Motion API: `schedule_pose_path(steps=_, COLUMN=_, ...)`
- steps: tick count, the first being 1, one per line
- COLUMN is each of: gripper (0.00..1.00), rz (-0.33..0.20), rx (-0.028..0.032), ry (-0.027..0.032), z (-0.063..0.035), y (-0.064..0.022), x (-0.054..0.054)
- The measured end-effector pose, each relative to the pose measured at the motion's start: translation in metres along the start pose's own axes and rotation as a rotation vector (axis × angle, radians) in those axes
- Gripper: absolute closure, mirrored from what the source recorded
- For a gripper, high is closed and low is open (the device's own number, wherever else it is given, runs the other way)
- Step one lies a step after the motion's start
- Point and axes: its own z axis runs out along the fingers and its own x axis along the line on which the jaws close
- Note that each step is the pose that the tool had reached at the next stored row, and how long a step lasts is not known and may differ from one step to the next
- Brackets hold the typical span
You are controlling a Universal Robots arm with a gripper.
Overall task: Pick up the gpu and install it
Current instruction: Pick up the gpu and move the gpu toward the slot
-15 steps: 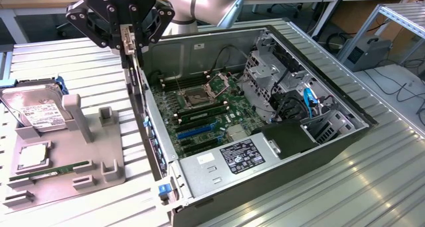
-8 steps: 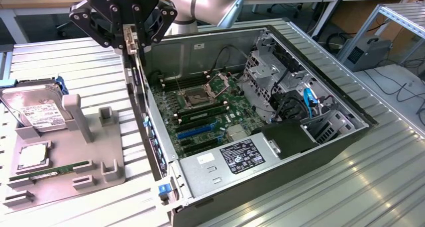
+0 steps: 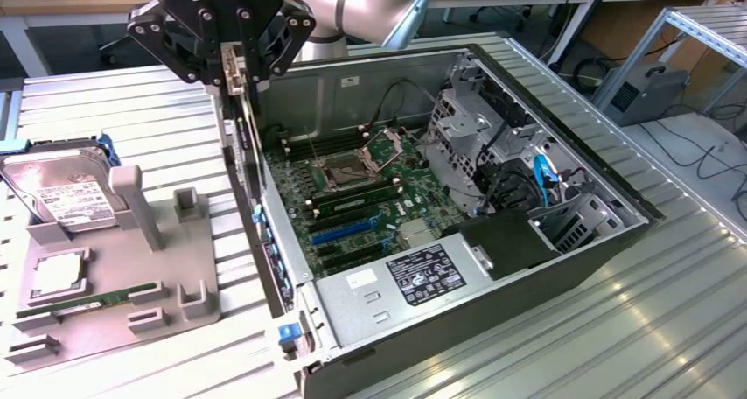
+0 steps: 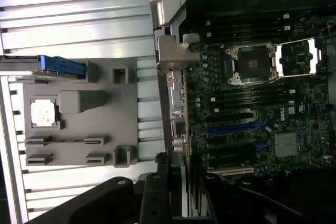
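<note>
One gripper (image 3: pixel 240 73) is clamped tight on the upper edge of the one gpu (image 3: pixel 252 185). The card hangs edge-on along the wall of the single open computer case (image 3: pixel 350 329) that lies nearest the grey holder (image 3: pixel 175 307). The holder carries one hard drive (image 3: pixel 65 198) at a corner, one processor chip (image 3: pixel 59 276) and one memory stick (image 3: pixel 91 297).

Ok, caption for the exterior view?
Claw holding the gpu at the open computer case's edge, hard drive resting on the gray fixture.

Clear room above the motherboard (image 3: pixel 350 202), drive cage (image 3: pixel 461 132) and cables (image 3: pixel 513 185) alongside.
</note>
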Motion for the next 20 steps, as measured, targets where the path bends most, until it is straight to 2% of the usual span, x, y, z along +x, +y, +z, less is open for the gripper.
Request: schedule_pose_path(steps=20, gripper=0.73, rz=0.0, rx=0.0012, ry=-0.0001, z=0.0013, y=0.0018, x=-0.018)
